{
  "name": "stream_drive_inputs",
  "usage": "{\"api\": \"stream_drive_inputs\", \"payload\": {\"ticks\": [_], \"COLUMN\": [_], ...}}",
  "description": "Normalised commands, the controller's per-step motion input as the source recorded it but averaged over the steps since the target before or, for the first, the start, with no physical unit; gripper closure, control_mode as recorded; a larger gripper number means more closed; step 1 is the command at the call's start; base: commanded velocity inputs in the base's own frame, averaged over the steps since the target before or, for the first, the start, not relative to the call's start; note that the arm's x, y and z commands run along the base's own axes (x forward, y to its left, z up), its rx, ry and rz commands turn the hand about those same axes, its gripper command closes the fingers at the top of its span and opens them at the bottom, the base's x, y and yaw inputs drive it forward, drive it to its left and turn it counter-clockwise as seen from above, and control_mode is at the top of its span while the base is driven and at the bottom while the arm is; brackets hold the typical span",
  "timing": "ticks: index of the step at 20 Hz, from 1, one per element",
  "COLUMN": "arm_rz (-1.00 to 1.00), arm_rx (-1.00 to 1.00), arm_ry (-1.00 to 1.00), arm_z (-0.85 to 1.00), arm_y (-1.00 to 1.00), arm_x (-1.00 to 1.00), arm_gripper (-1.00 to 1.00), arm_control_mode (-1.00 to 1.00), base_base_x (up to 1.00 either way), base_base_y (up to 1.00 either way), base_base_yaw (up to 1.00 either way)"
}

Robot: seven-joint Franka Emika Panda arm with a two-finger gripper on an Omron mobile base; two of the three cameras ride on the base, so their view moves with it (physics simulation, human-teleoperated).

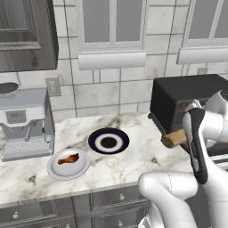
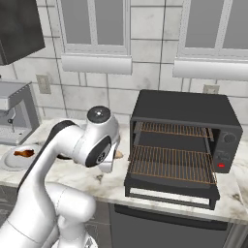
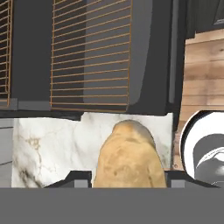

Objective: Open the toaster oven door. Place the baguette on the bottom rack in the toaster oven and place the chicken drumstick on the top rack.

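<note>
No legible text, label, brand or number anywhere. Small display on coffee machine (image 1: 16,116) too blurred to read; toaster oven (image 2: 186,126) control panel shows knob and red light, no readable markings.

I am looking into a home kitchen. A marbled surface (image 1: 133,133) runs over grey drawers with round knobs (image 1: 121,196), backed by a pale tiled wall (image 1: 107,93) under two windows (image 1: 112,22). A black toaster oven (image 2: 186,140) stands on it with its door down, near a silver coffee machine (image 1: 26,122), two plates (image 1: 108,140) and a dark wall cabinet (image 1: 26,33).
</note>
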Motion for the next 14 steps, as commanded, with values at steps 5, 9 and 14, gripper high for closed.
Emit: {"api": "stream_drive_inputs", "payload": {"ticks": [5, 9, 14], "arm_rz": [-0.05, -0.07, -0.09], "arm_rx": [0.11, 0.07, 0.05], "arm_ry": [0.00, 0.00, -0.02], "arm_z": [-0.01, 0.00, 0.00], "arm_y": [-1.00, -0.99, -0.79], "arm_x": [0.26, 0.55, 0.49], "arm_gripper": [1.00, 1.00, 1.00], "arm_control_mode": [-1.00, -1.00, -1.00], "base_base_x": [0.00, 0.00, 0.00], "base_base_y": [0.00, 0.00, 0.00], "base_base_yaw": [0.00, 0.00, 0.00]}}
